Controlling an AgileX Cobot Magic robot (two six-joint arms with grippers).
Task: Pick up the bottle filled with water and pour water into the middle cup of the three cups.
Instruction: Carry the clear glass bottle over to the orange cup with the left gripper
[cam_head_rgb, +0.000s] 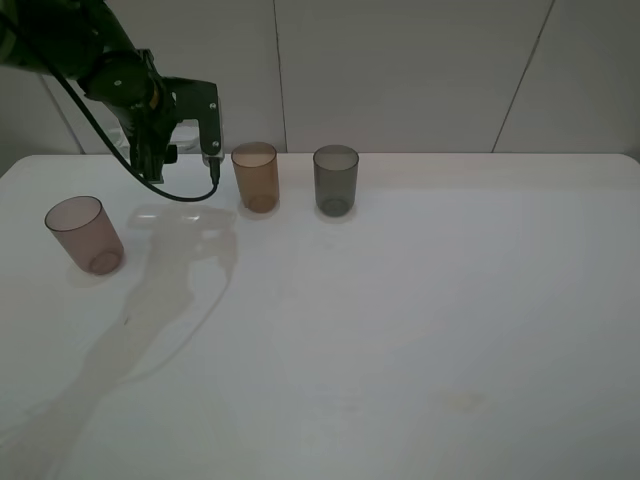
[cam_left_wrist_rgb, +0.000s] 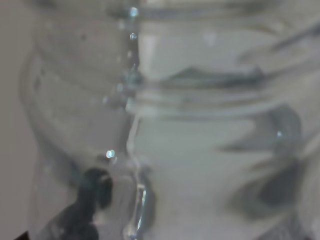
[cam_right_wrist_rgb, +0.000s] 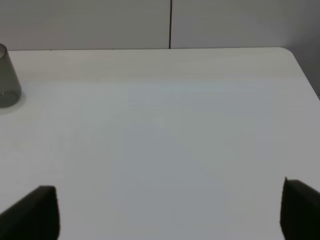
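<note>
The clear bottle (cam_head_rgb: 186, 136) is held in my left gripper (cam_head_rgb: 184, 150), lifted above the table just left of the amber-orange middle cup (cam_head_rgb: 256, 176). The gripper is shut on it. In the left wrist view the bottle (cam_left_wrist_rgb: 165, 125) fills the frame, blurred, with droplets inside. The amber cup stands upright between the pinkish-brown cup (cam_head_rgb: 85, 235) at the left and the dark grey cup (cam_head_rgb: 335, 180) at the right. I cannot tell how far the bottle is tilted. My right gripper (cam_right_wrist_rgb: 170, 210) is open and empty, out of the exterior view.
The white table (cam_head_rgb: 420, 320) runs back to a pale wall (cam_head_rgb: 400, 70). The grey cup also shows at the edge of the right wrist view (cam_right_wrist_rgb: 7, 77). The left arm's cable (cam_head_rgb: 180, 195) hangs below the gripper, and its shadow lies on the table.
</note>
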